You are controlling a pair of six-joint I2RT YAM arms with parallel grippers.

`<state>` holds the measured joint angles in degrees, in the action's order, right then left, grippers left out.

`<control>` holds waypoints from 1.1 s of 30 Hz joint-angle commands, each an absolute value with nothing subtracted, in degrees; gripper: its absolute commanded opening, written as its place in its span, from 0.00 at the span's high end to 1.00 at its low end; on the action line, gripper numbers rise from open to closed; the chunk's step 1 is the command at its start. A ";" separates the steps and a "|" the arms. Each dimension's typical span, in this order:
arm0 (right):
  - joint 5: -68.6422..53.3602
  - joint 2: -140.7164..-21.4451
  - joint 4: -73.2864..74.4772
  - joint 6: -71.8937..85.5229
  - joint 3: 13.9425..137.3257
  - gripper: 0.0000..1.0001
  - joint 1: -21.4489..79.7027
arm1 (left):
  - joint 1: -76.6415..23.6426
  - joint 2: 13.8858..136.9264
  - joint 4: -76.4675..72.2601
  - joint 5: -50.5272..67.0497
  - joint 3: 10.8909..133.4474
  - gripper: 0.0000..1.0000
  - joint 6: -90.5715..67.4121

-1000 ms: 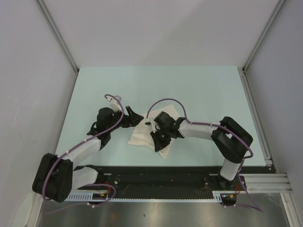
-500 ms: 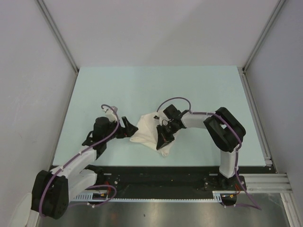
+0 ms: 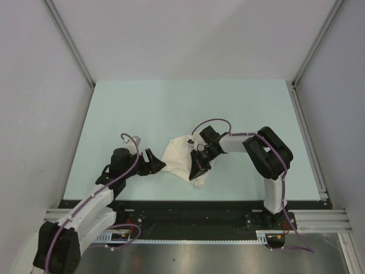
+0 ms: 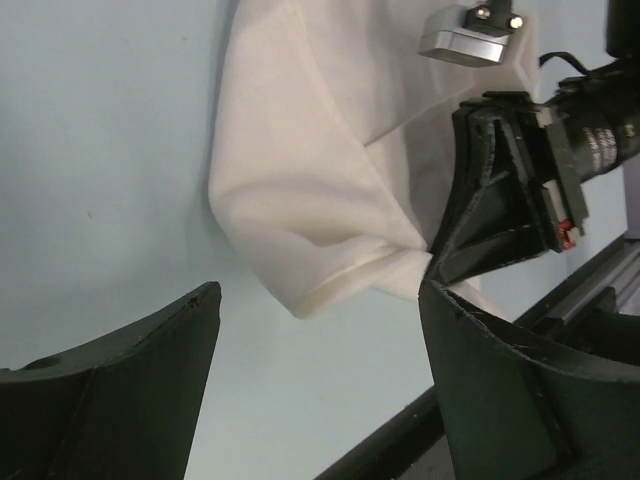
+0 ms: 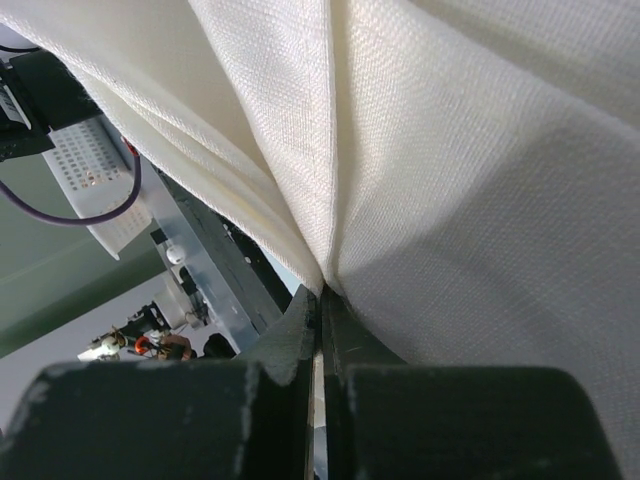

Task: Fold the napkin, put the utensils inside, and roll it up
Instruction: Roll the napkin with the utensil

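Now the left pincer (image 3: 158,164) has backed away toward the lower left of the top view. It is wide open and empty, with the napkin (image 3: 178,155) just off its tips. The right pincer (image 3: 199,164) stays clamped tight on a pinch of cloth at the napkin's lower right, bunching it at mid-bench (image 3: 142,108). No spoon shows. With one arm left holding, the fold looks crumpled, probably needing re-spreading before rolling.

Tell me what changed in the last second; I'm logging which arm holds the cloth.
The left pincer drew back toward the near edge, open, not gripping the napkin. The napkin bunched up from a flatter fold. The right pincer stayed shut on it.
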<state>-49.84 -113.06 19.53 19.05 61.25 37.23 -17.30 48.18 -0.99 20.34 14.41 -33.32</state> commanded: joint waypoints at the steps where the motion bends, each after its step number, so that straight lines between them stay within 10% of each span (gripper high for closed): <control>1: -48.25 -114.26 19.07 18.63 62.23 1.00 36.39 | -18.10 42.98 3.34 24.51 13.63 0.15 -37.34; 33: -45.97 -115.05 18.02 19.25 61.44 1.00 36.83 | -21.53 67.76 -30.93 34.28 16.08 0.10 -48.07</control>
<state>-50.00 -113.43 19.38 19.49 61.25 37.01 -21.26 66.15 -24.23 33.45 14.48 -46.54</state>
